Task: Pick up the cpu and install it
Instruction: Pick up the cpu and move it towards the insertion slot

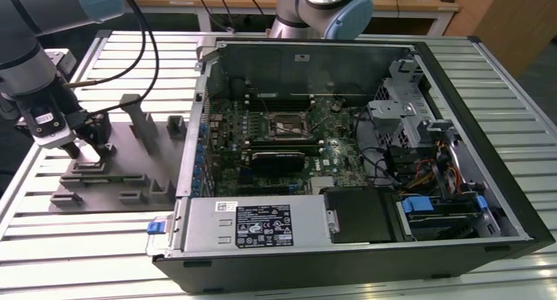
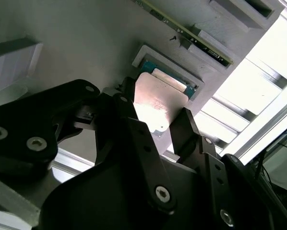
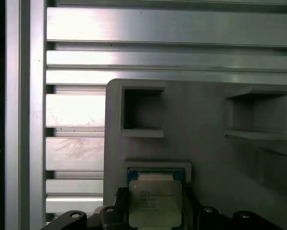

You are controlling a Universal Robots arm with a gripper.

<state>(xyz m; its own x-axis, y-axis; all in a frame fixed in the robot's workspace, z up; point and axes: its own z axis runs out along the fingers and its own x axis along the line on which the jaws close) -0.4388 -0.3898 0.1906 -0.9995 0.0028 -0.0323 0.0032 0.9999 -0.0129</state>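
Observation:
The cpu (image 2: 159,101) is a small silvery square chip, and my gripper (image 2: 155,125) is shut on it, one black finger (image 2: 125,114) against each opposite edge. In the first wrist view the cpu (image 3: 155,203) sits just off a shallow square pocket (image 3: 156,171) of the grey tray (image 3: 201,115); whether it still touches the pocket floor I cannot tell. In the exterior view my gripper (image 1: 90,151) is low over the grey tray (image 1: 117,182) at that view's left. The dark metal-framed socket (image 1: 287,125) lies on the motherboard inside the open computer case (image 1: 348,150).
Upright posts (image 1: 141,120) stand on the tray beside my gripper. The case walls, a drive cage (image 1: 396,114) and cable bundles (image 1: 409,163) surround the motherboard. The slatted aluminium table (image 1: 70,248) runs under everything. A second robot base (image 1: 317,10) stands behind the case.

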